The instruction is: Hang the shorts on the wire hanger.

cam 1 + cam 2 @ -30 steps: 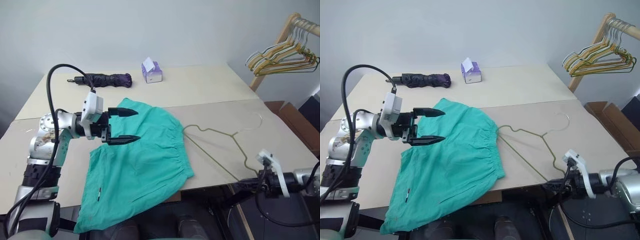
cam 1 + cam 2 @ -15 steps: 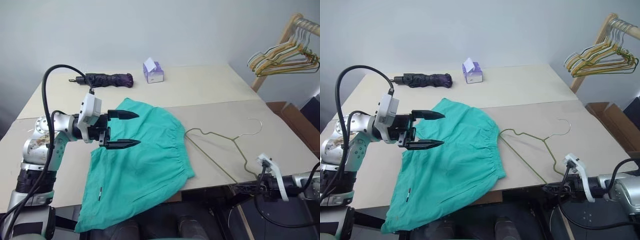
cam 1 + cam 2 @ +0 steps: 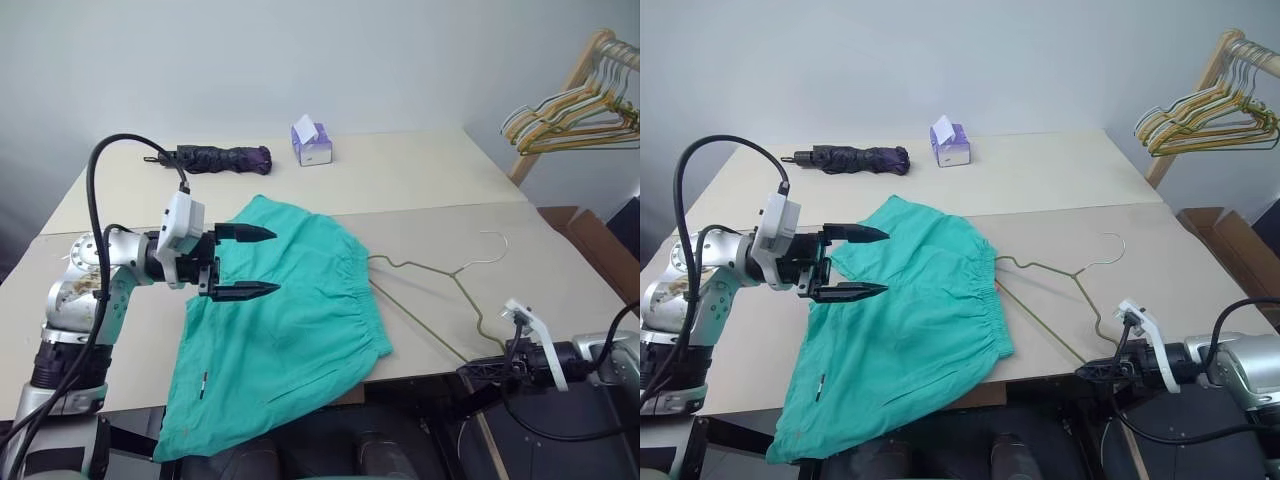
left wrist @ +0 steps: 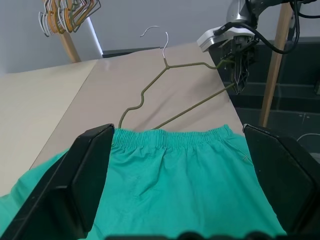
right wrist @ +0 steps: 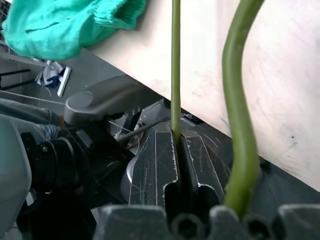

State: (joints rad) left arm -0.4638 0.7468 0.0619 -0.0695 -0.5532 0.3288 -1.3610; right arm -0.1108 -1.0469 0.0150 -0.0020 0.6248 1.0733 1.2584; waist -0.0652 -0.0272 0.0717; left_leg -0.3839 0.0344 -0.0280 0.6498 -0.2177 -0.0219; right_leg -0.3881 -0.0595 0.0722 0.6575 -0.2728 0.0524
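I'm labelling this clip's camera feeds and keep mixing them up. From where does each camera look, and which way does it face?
Left and right eye views: on the head, looking forward and down over the table; both arms show, left claw open above the shorts.
Left wrist view: looks along its open fingers over the shorts toward the wire hanger and the right claw.
Right wrist view: looks along its shut claw, pinching the hanger's wire.
All share shorts and hanger.

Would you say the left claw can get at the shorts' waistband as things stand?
Probably yes: the left claw hovers open over the shorts, and nothing lies between it and the waistband.
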